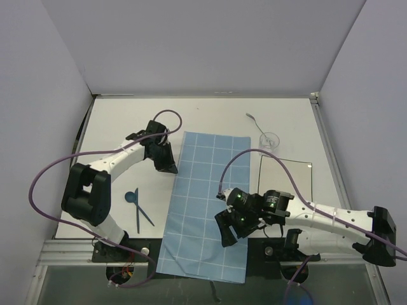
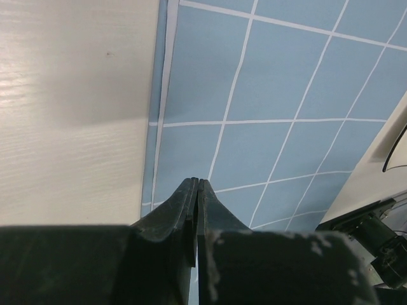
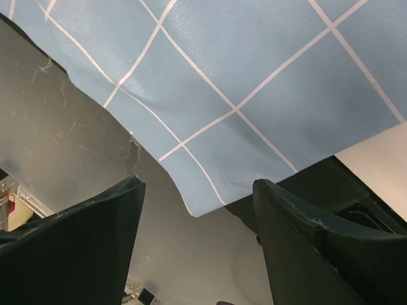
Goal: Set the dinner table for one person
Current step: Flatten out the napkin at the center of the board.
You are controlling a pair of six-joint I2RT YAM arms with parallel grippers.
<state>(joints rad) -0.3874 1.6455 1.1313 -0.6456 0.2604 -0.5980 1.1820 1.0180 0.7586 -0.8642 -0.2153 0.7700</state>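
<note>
Over the blue gridded mat (image 1: 206, 203), right gripper (image 3: 197, 190) is hovering spread wide; left gripper (image 2: 198, 185) is hovering pressed together.

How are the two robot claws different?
The left gripper is shut tight; the right gripper is wide open, holding nothing. The left gripper sits at the left edge of the blue gridded mat, over the white table; the right gripper is at the mat's near corner, which hangs past the table. Both are black with two fingers.

Top cam looked down over whole worktop (image 1: 216, 117); both wrist cams sat close over blue mat (image 1: 203, 203), shared w/ top.
</note>
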